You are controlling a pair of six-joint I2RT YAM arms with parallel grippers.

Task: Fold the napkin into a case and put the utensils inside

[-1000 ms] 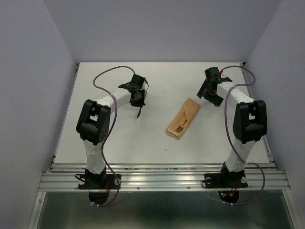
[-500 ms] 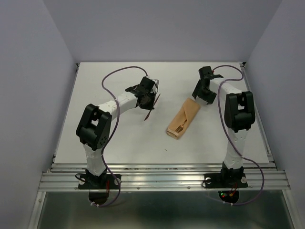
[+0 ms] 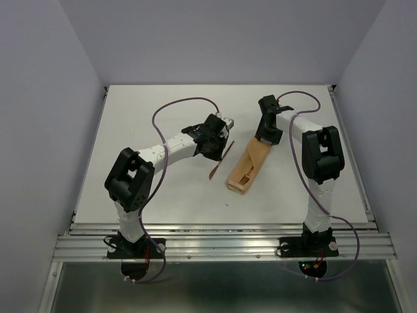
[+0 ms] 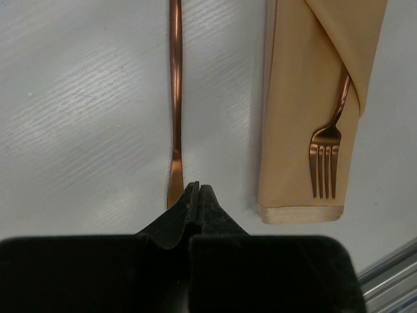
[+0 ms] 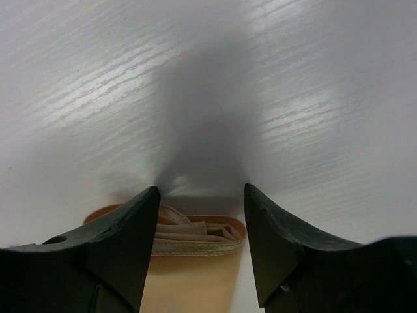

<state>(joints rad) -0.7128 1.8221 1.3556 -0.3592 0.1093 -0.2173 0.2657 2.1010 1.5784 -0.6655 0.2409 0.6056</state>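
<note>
The napkin is folded into a narrow tan case (image 3: 251,160) lying aslant at mid-table, also seen in the left wrist view as the case (image 4: 296,130). A copper fork (image 4: 326,156) is tucked in its diagonal pocket, tines showing. My left gripper (image 4: 197,186) is shut on the end of the plain copper knife (image 4: 174,98), which runs parallel to the case just left of it; from above, the left gripper (image 3: 225,143) holds the knife (image 3: 219,163). My right gripper (image 5: 201,189) stands open astride the case's far end (image 5: 195,231); from above, the right gripper (image 3: 266,134).
The white table (image 3: 156,182) has a metal rail (image 3: 221,244) along its near edge. Purple cables (image 3: 176,107) loop over both arms. Grey walls close in on three sides.
My left gripper has carried the knife rightward, up beside the case. My right gripper has swung left and down over the case's far end, its jaws narrowing.
</note>
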